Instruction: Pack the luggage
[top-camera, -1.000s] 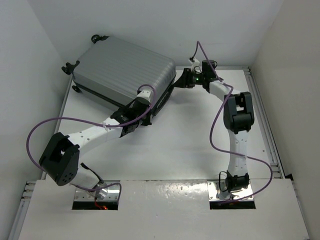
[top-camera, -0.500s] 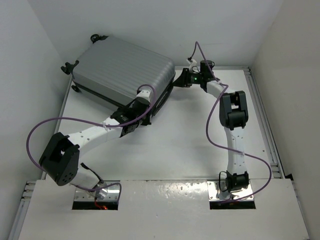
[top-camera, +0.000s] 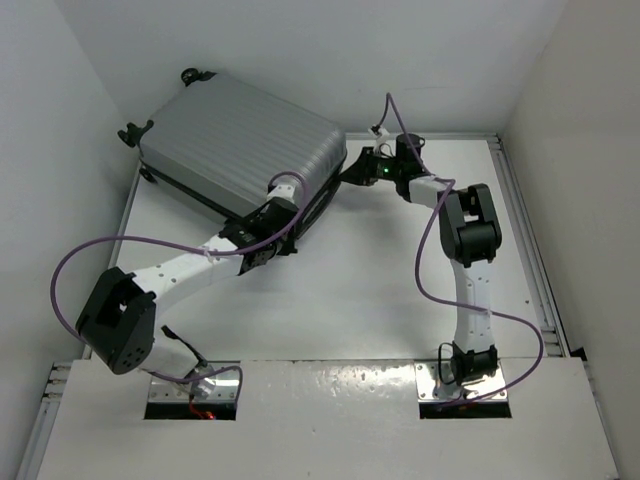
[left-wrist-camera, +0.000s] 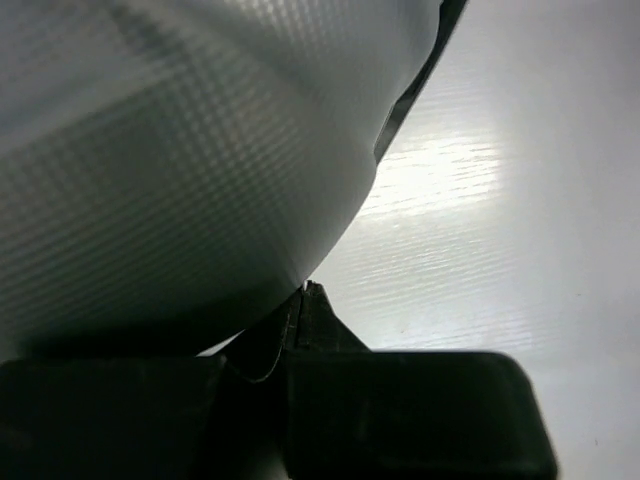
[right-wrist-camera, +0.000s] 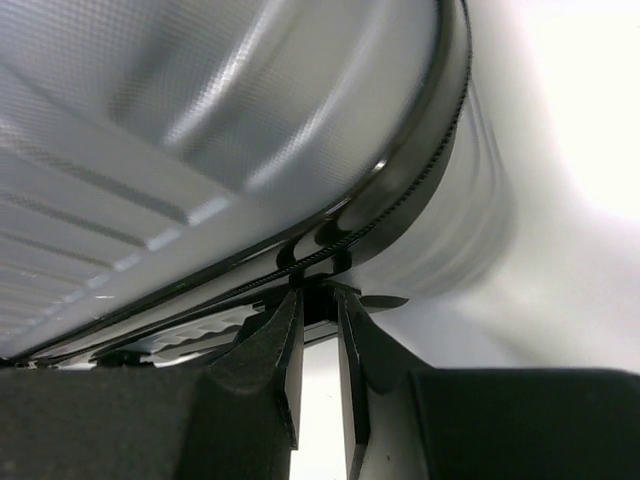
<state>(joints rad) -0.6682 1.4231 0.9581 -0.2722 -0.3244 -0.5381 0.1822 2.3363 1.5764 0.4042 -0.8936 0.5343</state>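
The large silver-grey ribbed hard-shell suitcase (top-camera: 240, 140) lies closed and flat on the white tabletop (top-camera: 370, 290). It sits at the far left and is turned at a slant, with its small black wheels (top-camera: 195, 75) at the far-left end against the white walls.

My left arm (top-camera: 190, 265) reaches across to the suitcase's near long edge. My left jaws are fully closed, with the fingers (left-wrist-camera: 320, 335) pressed together into one dark wedge. In the left wrist view their tip sits right under the rounded, finely textured shell (left-wrist-camera: 180, 170), at or almost touching its lower curve. Bright bare tabletop (left-wrist-camera: 500, 200) lies beyond. I see nothing held between them.

My right arm (top-camera: 465, 225) bends in from the right to the suitcase's right-hand corner. In the right wrist view the black zip line (right-wrist-camera: 425, 190) runs around that corner between the two shell halves (right-wrist-camera: 150, 110). My right jaws are drawn in to a narrow slit, and the fingers (right-wrist-camera: 270, 350) point up at the zip. A small black tab (right-wrist-camera: 318, 300) on the zip sits right between the fingertips. I cannot tell whether they actually pinch it or only flank it.
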